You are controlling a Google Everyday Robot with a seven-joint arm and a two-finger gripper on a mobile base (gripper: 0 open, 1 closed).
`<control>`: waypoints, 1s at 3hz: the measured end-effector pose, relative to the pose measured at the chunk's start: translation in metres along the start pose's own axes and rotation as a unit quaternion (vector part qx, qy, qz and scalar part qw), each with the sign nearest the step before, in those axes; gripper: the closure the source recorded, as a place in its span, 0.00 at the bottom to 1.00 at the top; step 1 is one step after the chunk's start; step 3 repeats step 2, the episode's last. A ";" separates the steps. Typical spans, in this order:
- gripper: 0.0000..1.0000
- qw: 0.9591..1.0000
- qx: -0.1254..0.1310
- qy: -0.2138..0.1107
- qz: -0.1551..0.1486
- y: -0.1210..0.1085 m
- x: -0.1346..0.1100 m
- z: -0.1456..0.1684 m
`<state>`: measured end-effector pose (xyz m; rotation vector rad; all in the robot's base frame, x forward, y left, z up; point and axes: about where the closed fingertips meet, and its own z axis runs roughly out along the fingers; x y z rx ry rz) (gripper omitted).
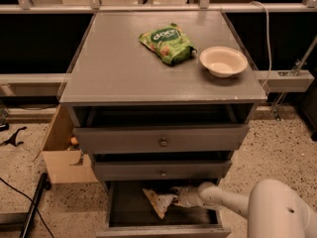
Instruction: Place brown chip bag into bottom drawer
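The bottom drawer (124, 209) is pulled open below the cabinet, showing its dark grey interior. The brown chip bag (158, 202) lies inside it near the middle, crumpled, showing tan and white. My gripper (174, 197) reaches in from the right on a white arm, right at the bag's right edge. The bag hides the fingertips.
A bright green snack bag (167, 43) and a cream bowl (223, 61) sit on the grey cabinet top (109, 68). Two shallower drawers with round knobs (162, 142) stand slightly open above. A cardboard box (62, 157) stands on the floor at the left. Cables lie at lower left.
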<state>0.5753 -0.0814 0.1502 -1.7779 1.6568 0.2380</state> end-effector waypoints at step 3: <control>0.00 1.000 0.000 0.000 0.000 0.000 0.000 0.000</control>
